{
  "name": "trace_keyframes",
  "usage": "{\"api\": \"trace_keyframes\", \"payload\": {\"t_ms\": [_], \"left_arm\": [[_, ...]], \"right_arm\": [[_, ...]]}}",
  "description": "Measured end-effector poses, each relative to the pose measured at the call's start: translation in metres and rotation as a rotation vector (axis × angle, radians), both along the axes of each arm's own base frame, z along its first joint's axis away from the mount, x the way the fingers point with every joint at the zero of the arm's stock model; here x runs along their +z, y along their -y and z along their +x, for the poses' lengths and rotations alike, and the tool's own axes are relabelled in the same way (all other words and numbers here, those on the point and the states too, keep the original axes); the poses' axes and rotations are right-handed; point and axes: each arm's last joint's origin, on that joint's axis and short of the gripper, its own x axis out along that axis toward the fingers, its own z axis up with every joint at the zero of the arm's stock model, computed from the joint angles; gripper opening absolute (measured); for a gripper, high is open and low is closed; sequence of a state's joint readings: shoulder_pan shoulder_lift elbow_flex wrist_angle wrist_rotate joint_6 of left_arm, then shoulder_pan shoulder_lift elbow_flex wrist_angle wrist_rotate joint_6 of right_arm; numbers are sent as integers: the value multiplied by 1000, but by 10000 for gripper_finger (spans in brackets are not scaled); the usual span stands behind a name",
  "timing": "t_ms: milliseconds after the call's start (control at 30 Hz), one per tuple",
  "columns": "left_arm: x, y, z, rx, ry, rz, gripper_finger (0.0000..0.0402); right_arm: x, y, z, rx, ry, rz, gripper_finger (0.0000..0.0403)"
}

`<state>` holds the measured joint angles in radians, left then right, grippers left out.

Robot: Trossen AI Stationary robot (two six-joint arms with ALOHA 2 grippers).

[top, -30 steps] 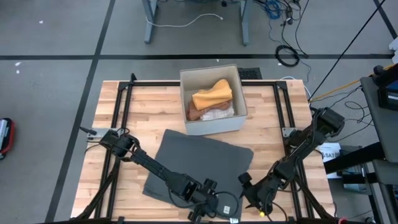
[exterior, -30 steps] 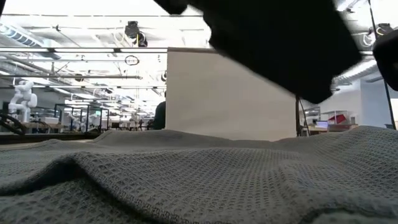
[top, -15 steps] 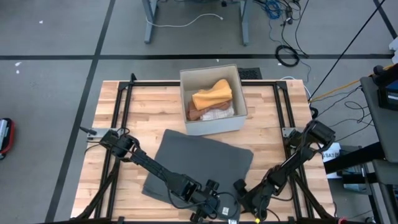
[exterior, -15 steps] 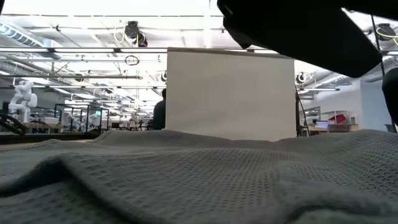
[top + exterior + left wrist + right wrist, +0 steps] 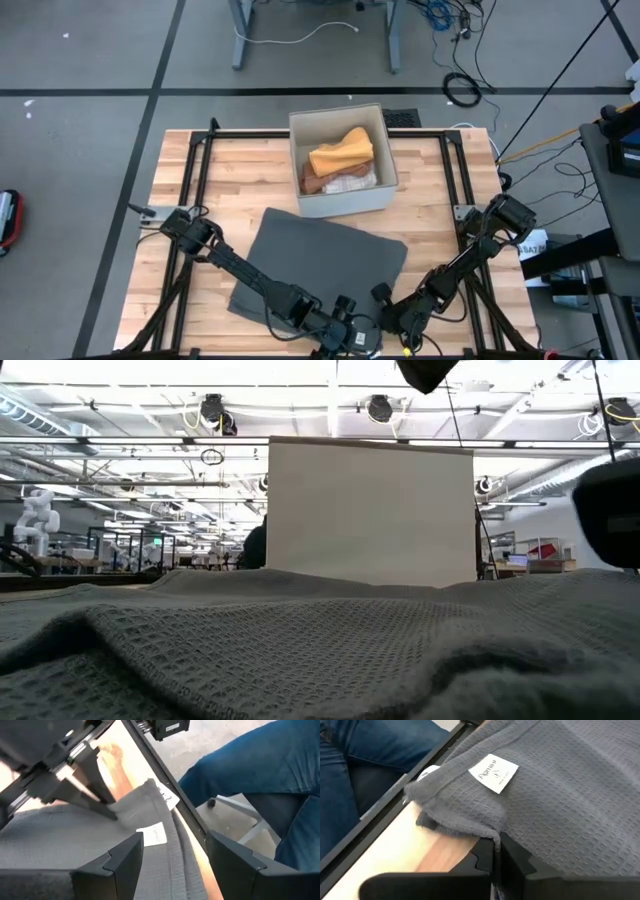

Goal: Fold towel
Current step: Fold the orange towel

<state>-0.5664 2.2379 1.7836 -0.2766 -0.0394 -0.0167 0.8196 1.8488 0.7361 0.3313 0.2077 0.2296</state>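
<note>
The grey waffle-weave towel (image 5: 320,265) lies flat on the wooden table, with its near edge at the table's front. Its white label (image 5: 494,772) sits near the near right corner. My right gripper (image 5: 496,851) is shut on that corner and shows low at the table's near edge (image 5: 383,318). My left gripper (image 5: 172,855) is open just left of it (image 5: 350,335). Its fingers stand on either side of the towel's near hem and the label (image 5: 152,834). Whether it touches the cloth, I cannot tell. My right gripper pinches the towel's hem at the near right corner (image 5: 487,832) between its two fingers. The fingers (image 5: 105,802) come slanting down from the right. The cloth bunches a little beside them, and the rest lies on the table. One layer or several, I cannot tell.
A beige box (image 5: 345,202) holding orange, brown and white cloths stands at the far centre, behind the towel. Black frame rails (image 5: 200,170) run along the table's sides. A person's legs in blue jeans (image 5: 250,765) are close beyond the near edge.
My right gripper has gone left along the near edge and down to the towel's near right corner. The dark arm that filled the top of the low view has mostly left that view. My left gripper has shifted slightly toward the near edge. The towel has stayed flat.
</note>
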Motion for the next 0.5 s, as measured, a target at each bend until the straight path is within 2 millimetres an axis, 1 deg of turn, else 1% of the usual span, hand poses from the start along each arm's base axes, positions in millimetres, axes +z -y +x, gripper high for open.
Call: {"api": "trace_keyframes", "payload": {"t_ms": [100,200,333,500], "left_arm": [[0,2,-1,16,9,11,222],[0,5,-3,42,25,35,222],[0,9,-6,129,65,90,222],[1,12,-9,223,109,143,222]], "right_arm": [[4,5,4,-24,5,17,11],[14,12,8,-64,13,35,4],[40,20,15,-123,69,135,3],[64,31,19,-176,119,206,2]]}}
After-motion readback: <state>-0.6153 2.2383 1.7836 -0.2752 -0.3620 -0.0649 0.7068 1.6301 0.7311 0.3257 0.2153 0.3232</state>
